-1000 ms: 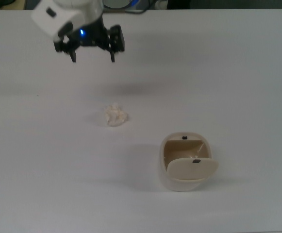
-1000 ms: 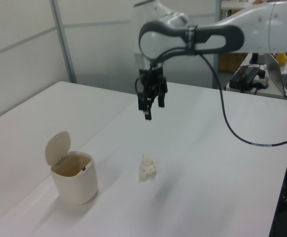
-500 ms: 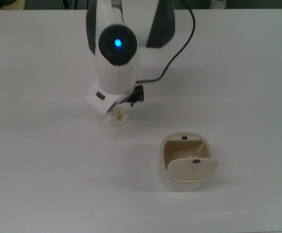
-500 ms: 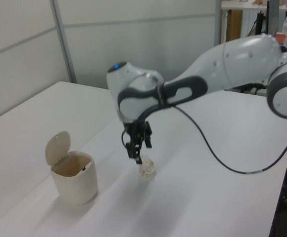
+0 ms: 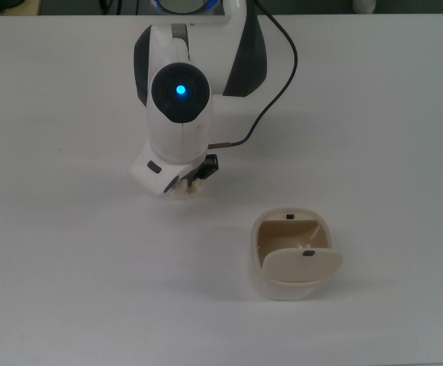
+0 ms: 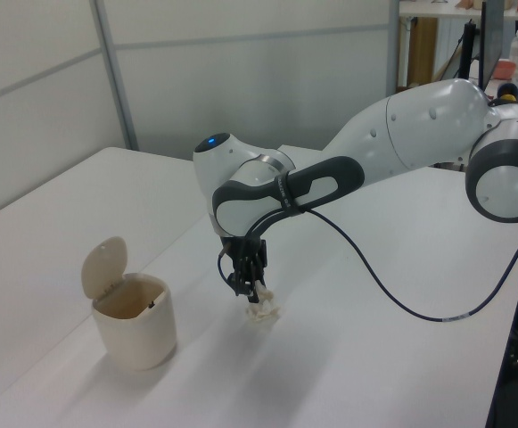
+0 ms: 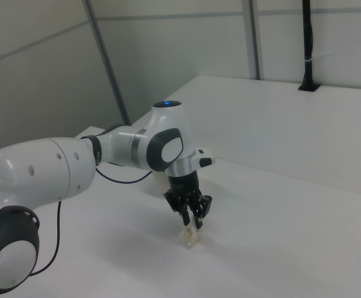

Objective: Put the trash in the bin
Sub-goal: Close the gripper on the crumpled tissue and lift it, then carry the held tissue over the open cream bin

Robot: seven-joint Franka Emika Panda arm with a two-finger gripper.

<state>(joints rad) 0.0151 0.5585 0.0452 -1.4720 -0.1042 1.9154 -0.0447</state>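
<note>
Off-white trash mid-table, gripper right on it, closing around it. Bin near, lid up. Risk: a thin pinch lets the wad slip free.

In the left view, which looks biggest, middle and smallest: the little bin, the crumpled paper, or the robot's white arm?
Largest to smallest as they look in the left view:
1. The white arm, by far.
2. The bin.
3. The crumpled paper, partly hidden by the claw.
The arm stretches away from the camera, so its look is only rough.
</note>
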